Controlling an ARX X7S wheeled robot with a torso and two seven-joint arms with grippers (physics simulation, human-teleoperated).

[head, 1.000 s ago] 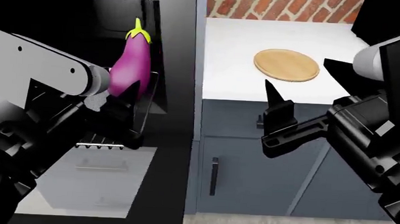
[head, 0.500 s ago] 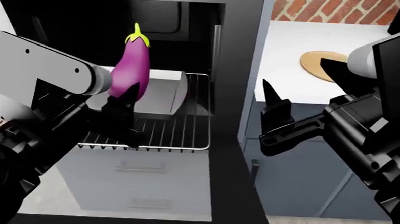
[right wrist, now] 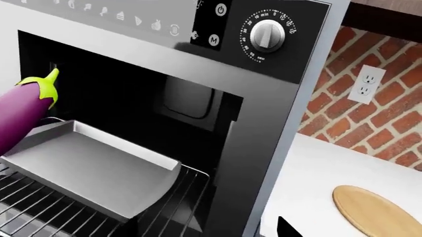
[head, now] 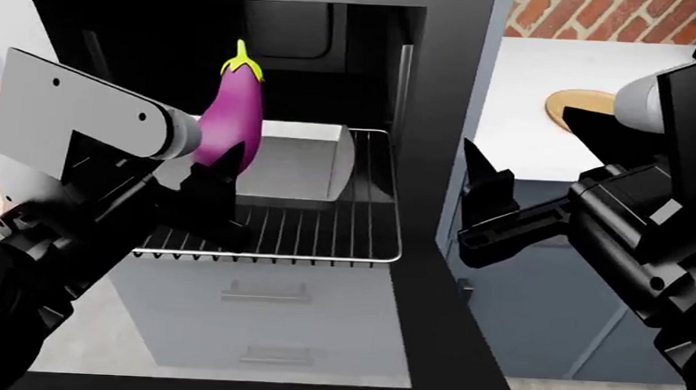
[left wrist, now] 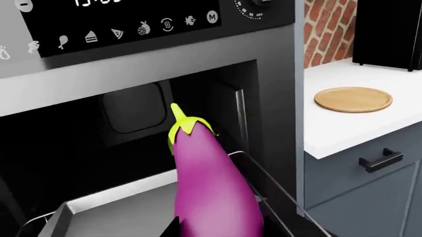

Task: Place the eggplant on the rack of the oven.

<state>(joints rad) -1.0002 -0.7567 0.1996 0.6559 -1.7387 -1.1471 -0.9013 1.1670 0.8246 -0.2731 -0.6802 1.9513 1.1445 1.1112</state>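
In front of the oven [head: 439,120], the eggplant [head: 231,119] is being held upright, stem up, by the left gripper [head: 214,185], whose jaws are closed on its lower end. It is being carried above the rack [head: 322,234], just forward of the grey tray [head: 308,171] that is sitting on the rack's bars.

The skin is being rendered smooth and glossy, and the body is tapering toward the cap, so a slip through the jaws is judged possible if the tilt is changed. Release from this height is likely to let the rounded fruit roll along the thin parallel bars and off the front rail, or onto the rimmed tray instead.

The right gripper [head: 485,205] is being kept to the oven's right, its jaws spread and holding nothing.
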